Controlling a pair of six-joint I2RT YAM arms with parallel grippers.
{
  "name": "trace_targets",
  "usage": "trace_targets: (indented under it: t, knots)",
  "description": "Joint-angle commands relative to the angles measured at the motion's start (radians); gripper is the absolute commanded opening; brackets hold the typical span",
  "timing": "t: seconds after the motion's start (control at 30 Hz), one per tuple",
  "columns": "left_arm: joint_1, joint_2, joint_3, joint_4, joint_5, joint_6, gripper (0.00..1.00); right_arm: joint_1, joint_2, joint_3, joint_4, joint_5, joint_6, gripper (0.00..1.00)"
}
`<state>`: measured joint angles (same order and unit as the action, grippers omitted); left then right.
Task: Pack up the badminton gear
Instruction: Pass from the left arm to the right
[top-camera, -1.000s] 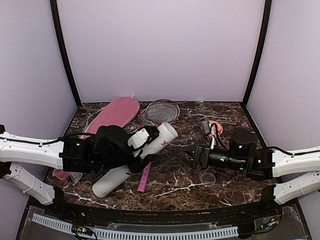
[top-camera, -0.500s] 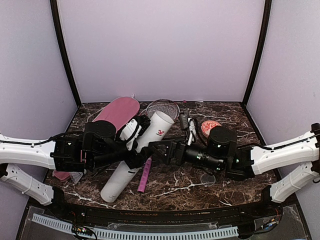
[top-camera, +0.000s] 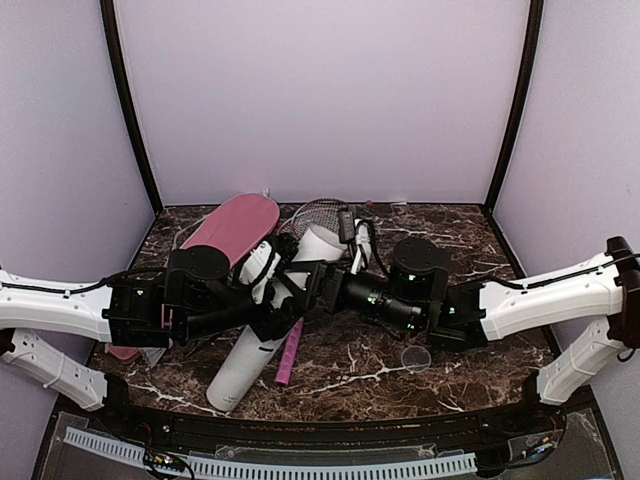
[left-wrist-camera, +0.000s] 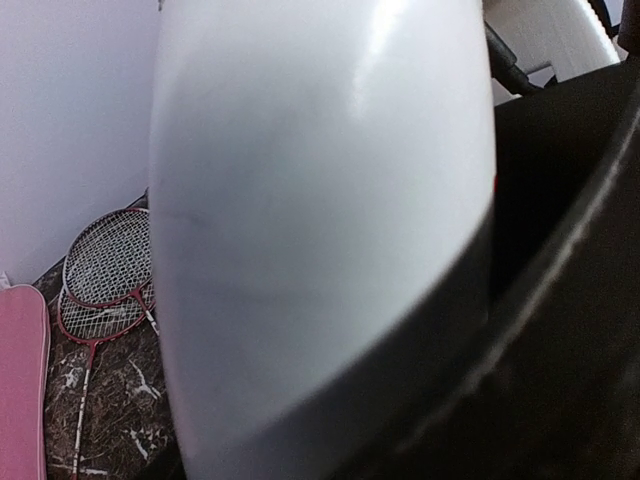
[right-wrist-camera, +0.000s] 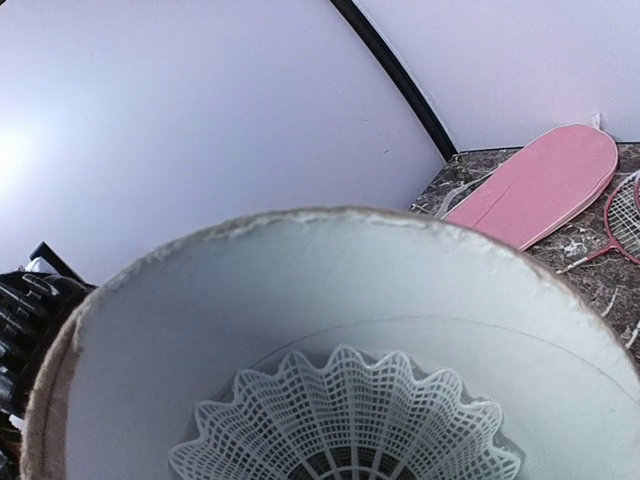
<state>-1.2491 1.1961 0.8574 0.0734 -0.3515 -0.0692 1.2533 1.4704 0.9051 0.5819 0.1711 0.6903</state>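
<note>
My left gripper (top-camera: 275, 315) is shut on the white tube (top-camera: 250, 360), which slants over the table with its open end toward the back. In the left wrist view the tube (left-wrist-camera: 320, 200) fills the middle of the frame. My right gripper (top-camera: 315, 285) stands open at that open end; its fingers are hidden in its own view. There I look into the tube (right-wrist-camera: 300, 280) at a white mesh shuttlecock (right-wrist-camera: 345, 420) inside. Two red rackets (top-camera: 322, 212) (left-wrist-camera: 105, 270) lie at the back, one pink handle (top-camera: 289, 355) beside the tube. The pink bag (top-camera: 235, 225) (right-wrist-camera: 545, 180) lies back left.
A clear round lid (top-camera: 415, 357) lies on the marble table (top-camera: 360, 380) in front of the right arm. Purple walls close in the back and both sides. Both arms meet over the table's middle.
My right gripper has swept left from the table's right half to the tube's open end. The left gripper has swung the tube so that its mouth points more toward the back.
</note>
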Motion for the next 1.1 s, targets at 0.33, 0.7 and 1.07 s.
trace_targets:
  t: [0.33, 0.7, 1.07]
  knots:
    - [0.0, -0.043, -0.029, 0.097, 0.032, -0.021, 0.63, 0.011, 0.038, 0.061, -0.038, 0.079, -0.002, 0.81]
    - [0.001, -0.034, -0.027, 0.083, 0.022, -0.04, 0.67, 0.01, 0.028, 0.04, 0.016, 0.089, -0.035, 0.54]
    - [0.0, -0.037, 0.058, -0.036, 0.128, -0.055, 0.89, 0.009, -0.048, 0.086, -0.119, 0.166, -0.163, 0.47]
